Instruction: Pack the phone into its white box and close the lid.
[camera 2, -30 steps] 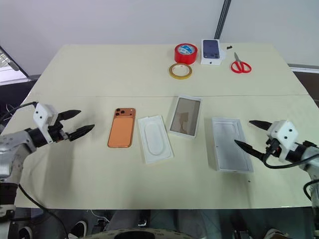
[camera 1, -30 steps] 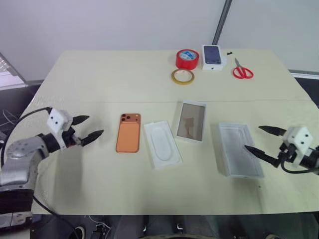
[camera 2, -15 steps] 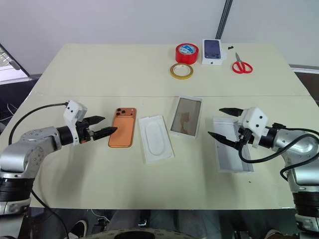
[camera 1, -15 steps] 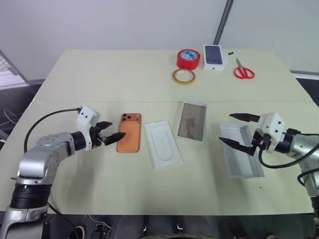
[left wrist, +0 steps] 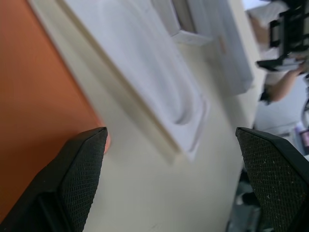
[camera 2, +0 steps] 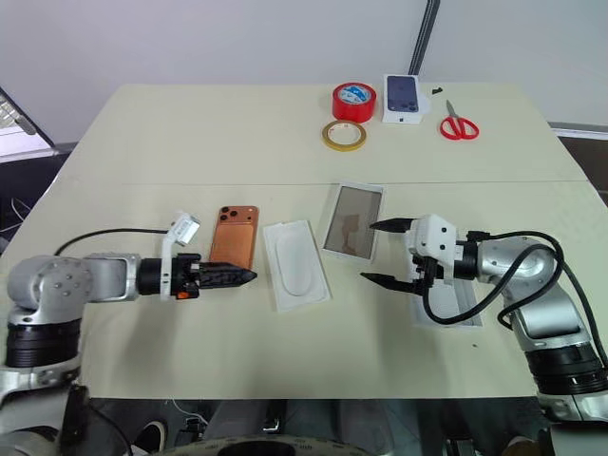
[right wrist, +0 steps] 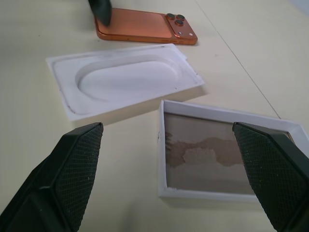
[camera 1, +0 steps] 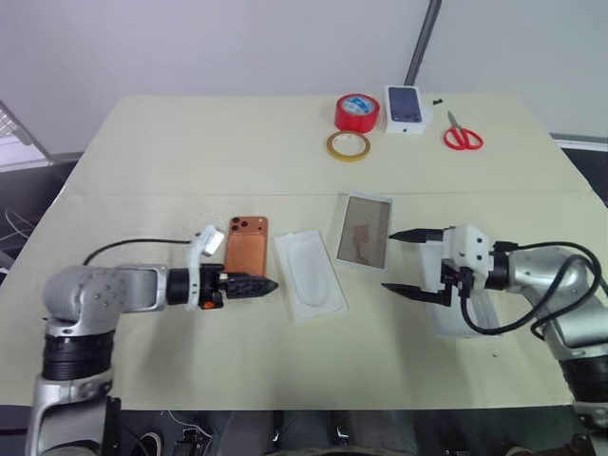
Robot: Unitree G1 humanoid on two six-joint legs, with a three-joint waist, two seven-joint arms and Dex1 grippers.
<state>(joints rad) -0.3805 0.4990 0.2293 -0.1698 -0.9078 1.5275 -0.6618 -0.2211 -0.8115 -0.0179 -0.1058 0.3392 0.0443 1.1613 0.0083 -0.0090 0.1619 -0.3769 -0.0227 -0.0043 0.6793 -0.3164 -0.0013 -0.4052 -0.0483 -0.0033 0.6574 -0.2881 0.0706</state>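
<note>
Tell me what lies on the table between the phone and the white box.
Between the phone and the white box lies the white insert with its oval recess, flat on the table. Both eye views show it, as does the right wrist view.

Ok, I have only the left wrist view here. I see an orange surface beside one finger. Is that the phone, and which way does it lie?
Observer: Yes. The phone lies flat with its back up and its camera lenses at the far end. The left gripper is at its near right corner.
Operator: Is the white box empty?
Observer: Yes, the white box shows only its bare grey-brown floor. The insert lies on the table between it and the phone.
Operator: And the other arm?
Observer: The right gripper is open and holds nothing. It hangs near the box, in front of the lid.
</note>
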